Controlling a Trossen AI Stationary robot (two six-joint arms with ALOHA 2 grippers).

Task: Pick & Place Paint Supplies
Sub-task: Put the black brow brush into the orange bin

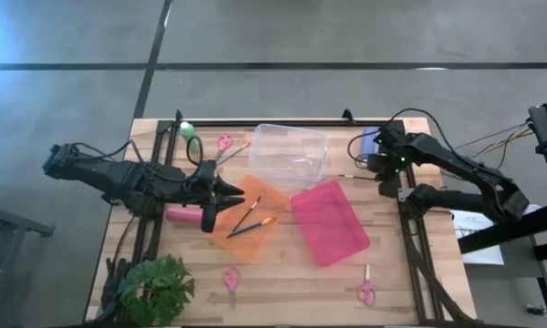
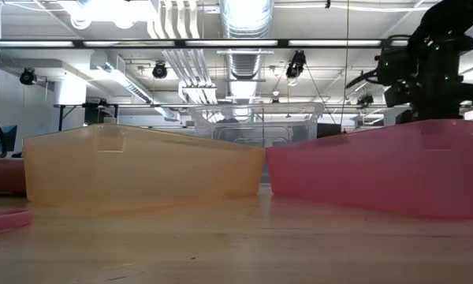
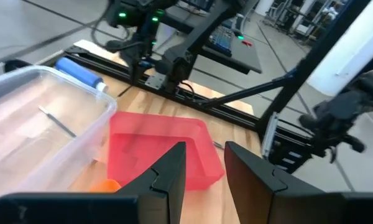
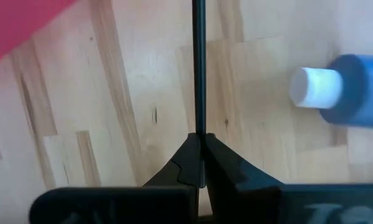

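Note:
My right gripper is at the table's far right, shut on a thin dark paintbrush. The blue bottle, white-capped, lies on its side on the wood beside it. My left gripper is open above the orange bin's left edge and touches nothing. Two brushes lie in the orange bin. The pink-red bottle lies left of that bin. The green bottle lies at the far left. Another brush lies in the clear bin. My right gripper pinches the thin dark brush handle between its two fingertips, coming from above. The brush runs straight on past the fingertips over the wooden table. I cannot tell whether it rests on the wood or is lifted.
A pink bin sits mid-table between the arms, right of the orange bin. Pink scissors lie at the far left, near centre and near right. A green plant fills the near left corner. Black frame rails run along the sides.

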